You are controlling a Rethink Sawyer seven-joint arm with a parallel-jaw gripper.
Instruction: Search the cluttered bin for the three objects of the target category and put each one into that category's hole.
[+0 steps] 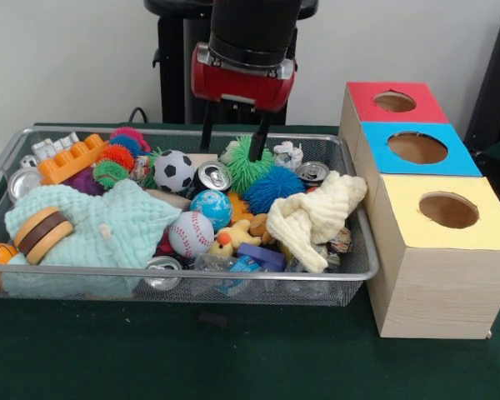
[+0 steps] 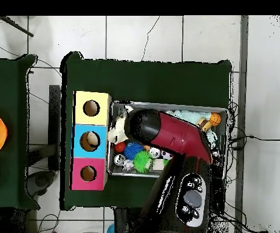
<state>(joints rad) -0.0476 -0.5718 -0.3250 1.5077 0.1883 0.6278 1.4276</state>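
- The gripper hangs over the middle of the wire bin, fingers apart and holding nothing.
- Below and farther back than its tips sits the green spiky ball, probably the target, though the category is not shown.
- Move back over it, then come straight down to straddle it and close gently; the soft spikes will give.
- A soda can and a blue spiky ball crowd it.
- The box holes lie well apart from the ball.
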